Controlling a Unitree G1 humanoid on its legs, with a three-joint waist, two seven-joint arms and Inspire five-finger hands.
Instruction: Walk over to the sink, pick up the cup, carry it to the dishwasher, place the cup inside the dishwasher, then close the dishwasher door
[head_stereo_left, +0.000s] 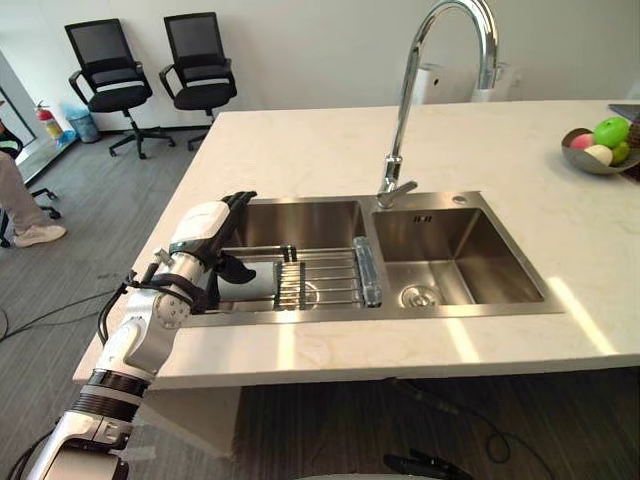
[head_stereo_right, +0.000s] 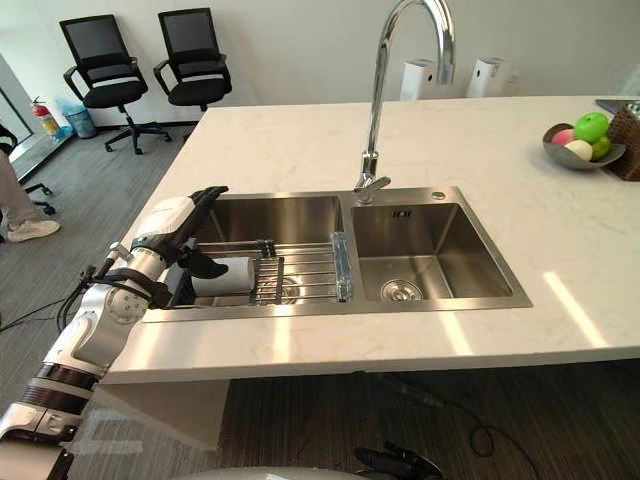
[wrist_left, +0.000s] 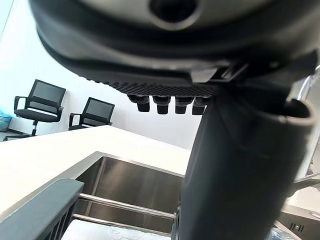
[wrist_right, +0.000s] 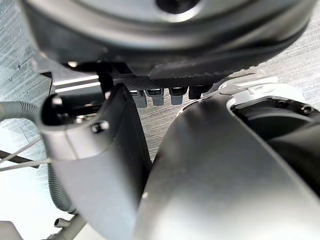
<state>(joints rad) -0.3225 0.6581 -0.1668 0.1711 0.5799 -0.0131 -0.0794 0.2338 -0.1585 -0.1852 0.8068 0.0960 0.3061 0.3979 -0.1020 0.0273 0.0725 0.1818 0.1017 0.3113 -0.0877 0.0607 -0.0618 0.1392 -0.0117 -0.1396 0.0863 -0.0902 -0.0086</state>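
Observation:
A white cup (head_stereo_right: 234, 275) lies on its side on the wire rack (head_stereo_left: 325, 275) in the left basin of the steel sink (head_stereo_left: 470, 205). My left hand (head_stereo_left: 208, 238) hovers over the basin's left edge, just left of the cup. It is open, with its fingers (wrist_left: 165, 105) straight and its thumb (wrist_left: 240, 165) pointing down beside the cup. I cannot tell whether the thumb touches the cup. My right hand (wrist_right: 105, 165) hangs low over the grey floor, open and holding nothing.
A tall chrome faucet (head_stereo_left: 405, 100) rises behind the divider between the basins. A bowl of fruit (head_stereo_left: 598, 150) sits at the counter's far right. Two black office chairs (head_stereo_left: 150, 70) stand at the back left. A person's leg and shoe (head_stereo_left: 28, 220) show at the left edge.

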